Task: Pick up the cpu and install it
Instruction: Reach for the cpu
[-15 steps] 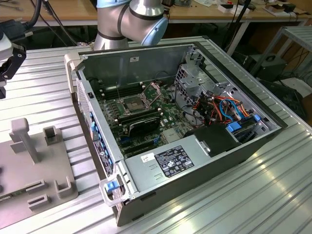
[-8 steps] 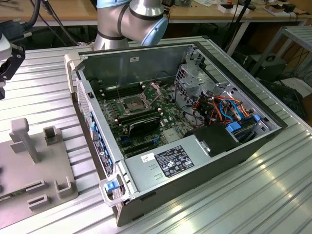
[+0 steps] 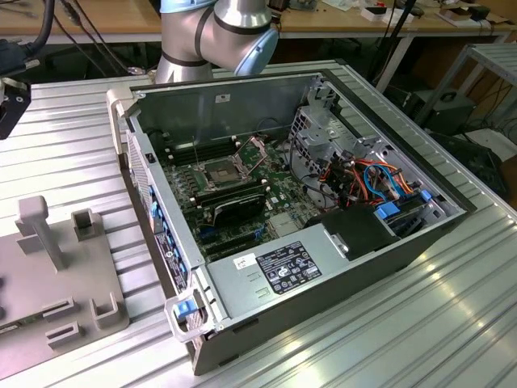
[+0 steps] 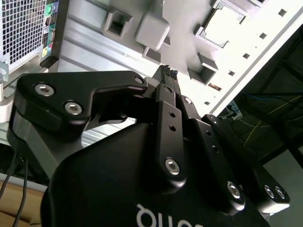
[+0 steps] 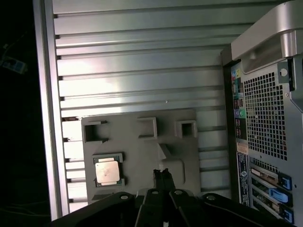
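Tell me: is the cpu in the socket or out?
Out. The cpu lies flat in a recess of the grey tray, outside the case.

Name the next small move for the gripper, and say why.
Probably shift the gripper sideways over the cpu and open it: the chip lies in its holder on the grey plate, beside the shut fingertips, not under them.

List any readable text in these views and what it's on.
Power supply label: too small to read.
Case wall sticker: too small.
White print on the gripper body: cut off, unreadable.
Rear panel sticker: blurred.
Nothing quotable.
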Tool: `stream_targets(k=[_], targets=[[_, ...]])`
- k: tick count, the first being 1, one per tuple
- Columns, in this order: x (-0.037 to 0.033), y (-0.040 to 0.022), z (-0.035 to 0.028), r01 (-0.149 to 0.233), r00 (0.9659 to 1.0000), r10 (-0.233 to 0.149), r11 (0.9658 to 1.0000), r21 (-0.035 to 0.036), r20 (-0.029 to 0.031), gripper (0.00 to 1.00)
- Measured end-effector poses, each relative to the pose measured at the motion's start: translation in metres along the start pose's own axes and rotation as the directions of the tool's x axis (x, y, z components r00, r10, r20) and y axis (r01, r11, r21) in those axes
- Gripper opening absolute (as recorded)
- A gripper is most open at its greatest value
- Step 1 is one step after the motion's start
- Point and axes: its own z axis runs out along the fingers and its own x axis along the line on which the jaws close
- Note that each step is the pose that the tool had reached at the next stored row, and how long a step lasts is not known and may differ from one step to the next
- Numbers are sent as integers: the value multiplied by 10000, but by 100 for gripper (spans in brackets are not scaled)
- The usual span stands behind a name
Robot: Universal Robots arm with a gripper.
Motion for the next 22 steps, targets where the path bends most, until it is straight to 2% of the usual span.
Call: stream_targets(k=[4, 6, 8, 9, 12, 22], targets=[[96, -29, 5, 1, 10000, -1, 10000, 0, 1, 11], [200, -51, 16, 1, 10000, -1, 10000, 0, 1, 11], [256, -60, 22, 1, 10000, -1, 10000, 0, 1, 11], [315, -70, 29, 0, 10000, 0, 10000, 0, 1, 11], [418, -83, 50, 1, 10000, -1, 10000, 0, 1, 11], [591, -104, 165, 1, 10000, -1, 10000, 1, -20, 11]])
